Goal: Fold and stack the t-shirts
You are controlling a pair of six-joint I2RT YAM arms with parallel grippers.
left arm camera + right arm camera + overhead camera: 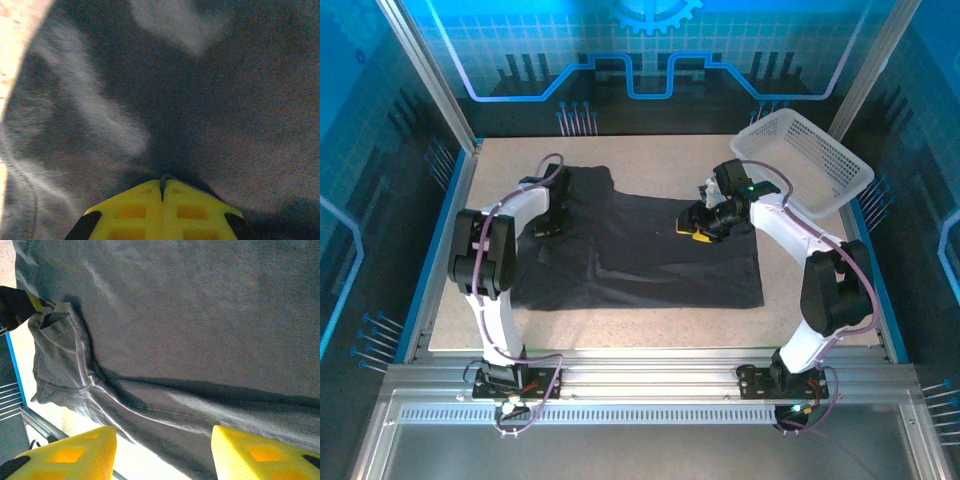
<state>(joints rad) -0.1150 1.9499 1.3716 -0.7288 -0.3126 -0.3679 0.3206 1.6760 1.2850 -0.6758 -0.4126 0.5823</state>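
On the left, the left gripper [548, 222] is down on the left edge of the dark t-shirt [650, 250]. Its yellow fingers [135, 210] are pressed together with a small tuck of cloth nipped at their tips, so it has the shirt by a pinch near the sleeve (the right wrist camera catches that same tuck raised into a little peak at the shirt's edge). A hold there reads as a short tug: the side is taken so the cloth can be pulled straight. The t-shirt itself lies spread over the middle of the table [800, 310], its near side already folded in lengthwise over the body and only the far sleeve still sticking out, so the folding is already under way. Further right, the right gripper [703, 226] hangs over the shirt's right part with its fingers standing well apart and nothing between them, only cloth below. It is probably waiting while the left one straightens the cloth. At the far right corner sits a white mesh basket [810, 160], apart from the shirt
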